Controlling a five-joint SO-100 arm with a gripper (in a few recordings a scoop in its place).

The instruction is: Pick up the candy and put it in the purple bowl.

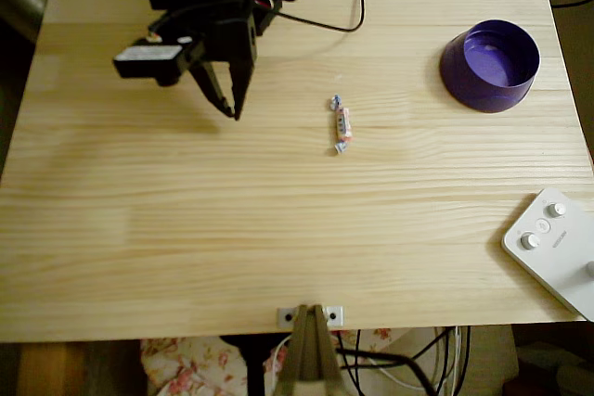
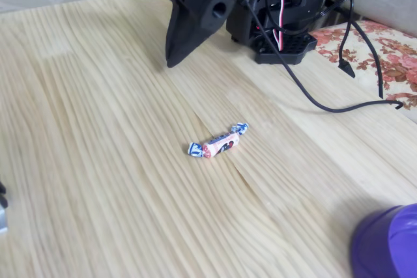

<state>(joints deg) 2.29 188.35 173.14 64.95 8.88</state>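
Candy (image 1: 341,123) out in the open near the middle of the desk (image 1: 278,248), well right of the claw (image 1: 230,107) in the overhead view, long axis running near-to-far. Claw narrow, tips nearly together, empty. Purple bowl (image 1: 490,65) farther right.

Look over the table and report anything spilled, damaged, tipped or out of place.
Nothing stands out. The candy lies intact on the bare wood, apart from everything. The purple bowl sits upright near the far right corner in the overhead view. The hand is clear of the candy, fingers close together. A black cable trails loosely from the arm's base.
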